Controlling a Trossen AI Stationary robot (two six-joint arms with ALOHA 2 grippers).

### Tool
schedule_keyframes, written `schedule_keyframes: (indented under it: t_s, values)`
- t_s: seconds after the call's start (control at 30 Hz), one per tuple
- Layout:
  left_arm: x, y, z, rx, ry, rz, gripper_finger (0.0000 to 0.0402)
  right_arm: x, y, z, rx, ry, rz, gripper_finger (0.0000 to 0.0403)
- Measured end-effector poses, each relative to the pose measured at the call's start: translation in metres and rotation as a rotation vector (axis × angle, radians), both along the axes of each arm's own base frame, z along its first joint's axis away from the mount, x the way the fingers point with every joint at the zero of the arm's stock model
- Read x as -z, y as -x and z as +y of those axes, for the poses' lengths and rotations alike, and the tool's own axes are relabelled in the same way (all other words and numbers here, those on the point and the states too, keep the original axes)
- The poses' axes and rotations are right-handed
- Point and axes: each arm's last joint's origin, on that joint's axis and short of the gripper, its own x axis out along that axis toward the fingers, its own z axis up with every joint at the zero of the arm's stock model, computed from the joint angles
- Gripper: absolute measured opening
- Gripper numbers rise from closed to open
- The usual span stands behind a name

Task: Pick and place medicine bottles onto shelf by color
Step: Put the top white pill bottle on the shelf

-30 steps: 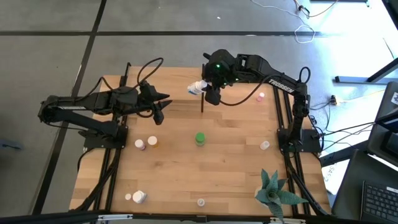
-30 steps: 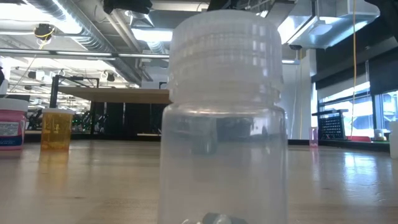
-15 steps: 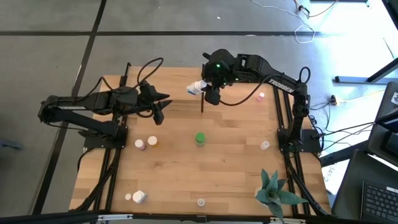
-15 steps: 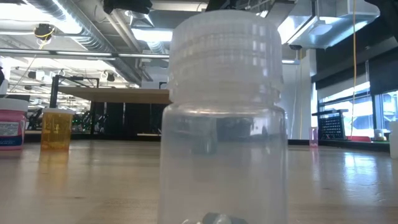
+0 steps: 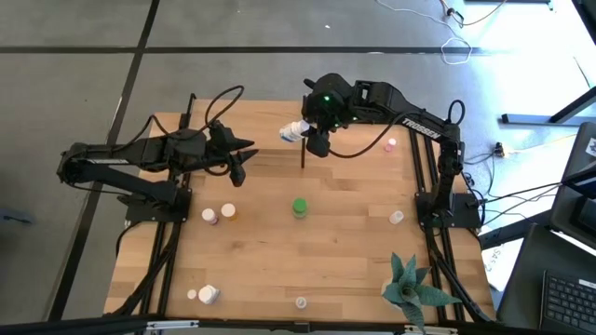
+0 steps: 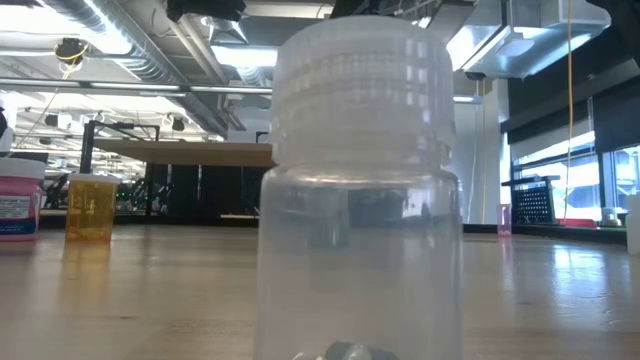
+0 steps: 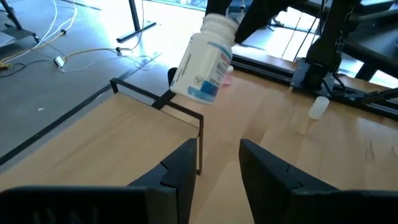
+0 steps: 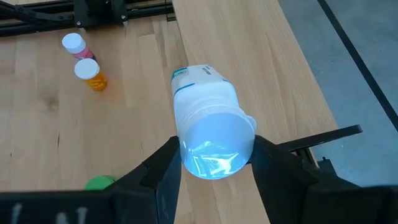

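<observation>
Right gripper (image 8: pixel 211 171) fingers clenched on a white bottle (image 8: pixel 208 127), gripped at its cap end, body tipped sideways; in the high view the same bottle (image 5: pixel 296 130) sits upper centre of frame, hanging over the far end of the shelf (image 5: pixel 279 154), which reads only as thin black posts and rail with a light wood top against the worktop (image 5: pixel 326 251). Left gripper (image 7: pixel 214 165) fingers slightly parted, grasping nothing, parked left of centre in the high view, pointed at the shelf corner. Progress looks early: no bottle visibly standing on the shelf, this white one appears to be the first going up. Still on the worktop: green bottle (image 5: pixel 300 207) mid-frame, pink-bodied bottle (image 5: pixel 209 216) and orange bottle (image 5: pixel 228 213) side by side left of centre, a white bottle and a smaller one lower left (image 5: pixel 207 294), small clear bottle (image 5: pixel 301 302) bottom centre, another clear one (image 5: pixel 396 218) right, a pink one (image 5: pixel 391 144) upper right. Materials: bottles smooth hard plastic cylinders, ribbed white screw caps, held one has glossy blue-and-white label; clear bottle fills the low view, translucent walls, ribbed cap. Worktop is pale butcher-block wood, matte. Spiky green plant (image 5: pixel 410 284) lower right, not part of the job.
</observation>
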Motion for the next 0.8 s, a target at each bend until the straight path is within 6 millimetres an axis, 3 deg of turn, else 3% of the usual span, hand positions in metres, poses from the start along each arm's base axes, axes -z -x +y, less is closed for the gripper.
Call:
schedule_keyframes:
  t_s: [0.8]
  values:
    - [0.0016,0.0006,0.0,0.0,0.001,0.019,0.0113,-0.0001,-0.0001,0.0,-0.009,0.006,0.001,0.0174]
